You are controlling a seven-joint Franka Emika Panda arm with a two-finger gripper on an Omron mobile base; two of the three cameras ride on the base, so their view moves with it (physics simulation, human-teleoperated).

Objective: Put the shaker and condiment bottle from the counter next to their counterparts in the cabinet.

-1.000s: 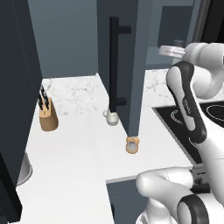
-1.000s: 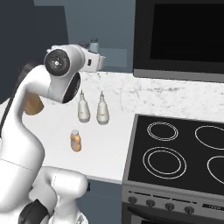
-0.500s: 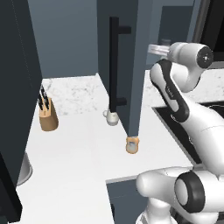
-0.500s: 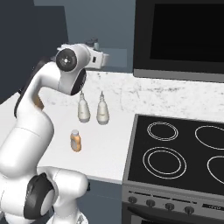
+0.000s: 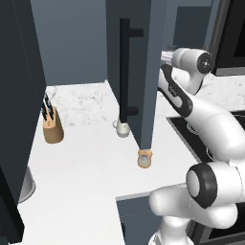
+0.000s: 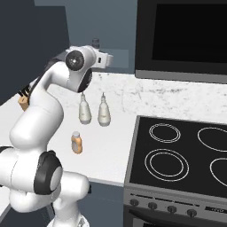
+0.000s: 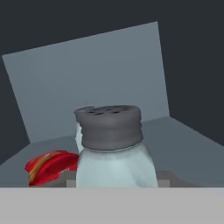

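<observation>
Since the earlier frames the arm has swung its hand up and in behind the open cabinet door (image 5: pixel 139 72). Nearest the hand camera, the shaker (image 7: pixel 113 148) stands upright at 6 o'clock: pale blue-grey glass, dark grey perforated cap. It looks gripped, though the claw's fingers are hidden, so I cannot tell. Something red (image 7: pixel 48 166) lies at 8 o'clock beyond it. Placing seems in hand; next comes setting down and letting go. The condiment bottle (image 6: pixel 76 142) waits on the counter (image 5: pixel 86 191).
</observation>
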